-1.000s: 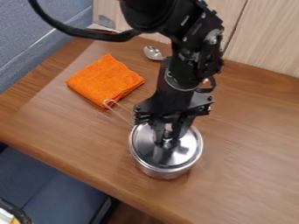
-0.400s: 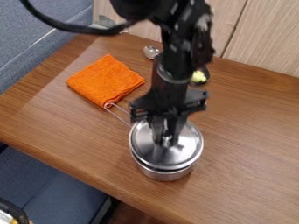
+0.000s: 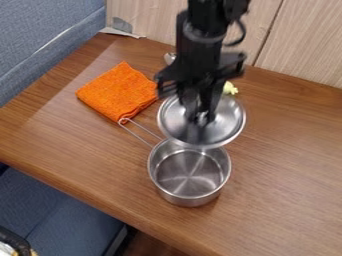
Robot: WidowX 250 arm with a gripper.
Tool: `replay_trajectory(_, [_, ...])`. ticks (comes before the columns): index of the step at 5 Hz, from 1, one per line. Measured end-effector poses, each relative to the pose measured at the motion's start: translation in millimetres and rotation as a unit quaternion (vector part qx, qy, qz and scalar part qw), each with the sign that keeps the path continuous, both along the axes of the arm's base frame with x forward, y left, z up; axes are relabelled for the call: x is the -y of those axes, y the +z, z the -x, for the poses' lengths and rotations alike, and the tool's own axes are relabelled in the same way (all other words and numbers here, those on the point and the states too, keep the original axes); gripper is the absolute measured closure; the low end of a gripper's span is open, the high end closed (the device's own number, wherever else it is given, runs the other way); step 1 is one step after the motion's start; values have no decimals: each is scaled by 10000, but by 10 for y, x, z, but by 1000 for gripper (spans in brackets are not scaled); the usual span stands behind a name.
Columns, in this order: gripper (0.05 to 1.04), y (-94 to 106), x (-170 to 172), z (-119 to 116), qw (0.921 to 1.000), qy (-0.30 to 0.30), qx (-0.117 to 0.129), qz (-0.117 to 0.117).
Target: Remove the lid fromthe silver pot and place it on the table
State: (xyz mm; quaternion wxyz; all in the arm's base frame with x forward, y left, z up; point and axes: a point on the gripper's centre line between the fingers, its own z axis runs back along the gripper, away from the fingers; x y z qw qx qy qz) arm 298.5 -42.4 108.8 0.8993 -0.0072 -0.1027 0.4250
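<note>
Lid (image 3: 227,122) hangs from jaws clamped on its knob (image 3: 202,118) near the open pot (image 3: 190,198), where a slipping pinch could drop it.

Cloth (image 3: 119,92) orange; pot (image 3: 190,196) silver; table (image 3: 287,165) brown, wood-grained.

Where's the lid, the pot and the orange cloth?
lid (image 3: 227,126): camera view, right part of its top
pot (image 3: 189,196): camera view, front outer wall
cloth (image 3: 119,92): camera view, upper left

Glossy metal lid (image 3: 224,126) and pot (image 3: 190,200); rough orange cloth (image 3: 115,92); smooth, wood-grained table (image 3: 73,150).
</note>
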Motion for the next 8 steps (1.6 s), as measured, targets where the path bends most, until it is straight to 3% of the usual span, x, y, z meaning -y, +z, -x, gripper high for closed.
replay_trajectory(1, [795, 144, 165, -288, 9992, -49, 182, 342])
replay_trajectory(2, [795, 149, 389, -550, 9981, -36, 178, 593])
replay_trajectory(5, [795, -511, 671, -1050, 9999, -103, 103, 30])
replay_trajectory(6, [795, -643, 669, -1048, 9999, -90, -11, -46])
replay_trajectory(8, [752, -723, 633, -1005, 9997, -118, -96, -169])
